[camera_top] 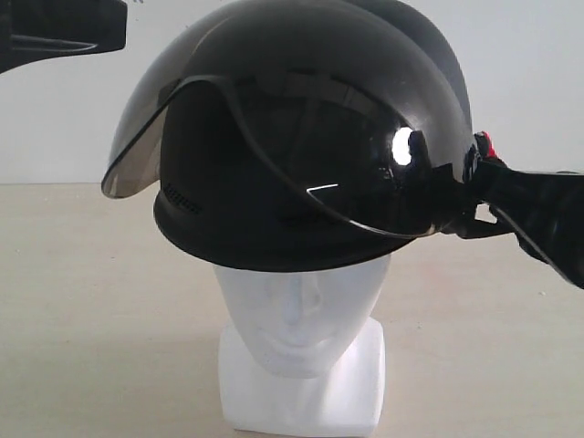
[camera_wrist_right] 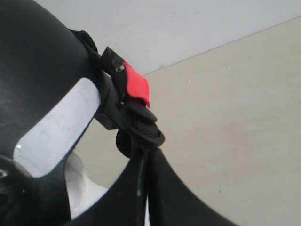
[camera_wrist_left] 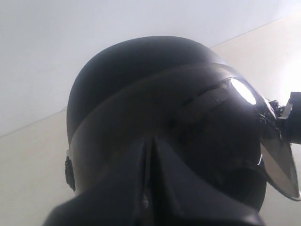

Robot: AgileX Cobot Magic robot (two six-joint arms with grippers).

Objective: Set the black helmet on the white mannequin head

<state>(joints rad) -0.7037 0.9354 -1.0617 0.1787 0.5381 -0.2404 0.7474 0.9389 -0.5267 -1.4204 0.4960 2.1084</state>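
The black helmet sits on top of the white mannequin head, covering its crown down to the brow, with the smoky visor tipped up and forward. My right gripper is at the helmet's right side, shut on the strap buckle with the red tab; its fingertips meet just under that buckle. Beside them show the helmet shell and a bit of white head. My left gripper hangs high at the left, shut and apart from the helmet; its closed tips point at the shell.
The head's blocky neck base stands on a beige tabletop. A plain white wall runs behind. The right arm reaches in from the right edge.
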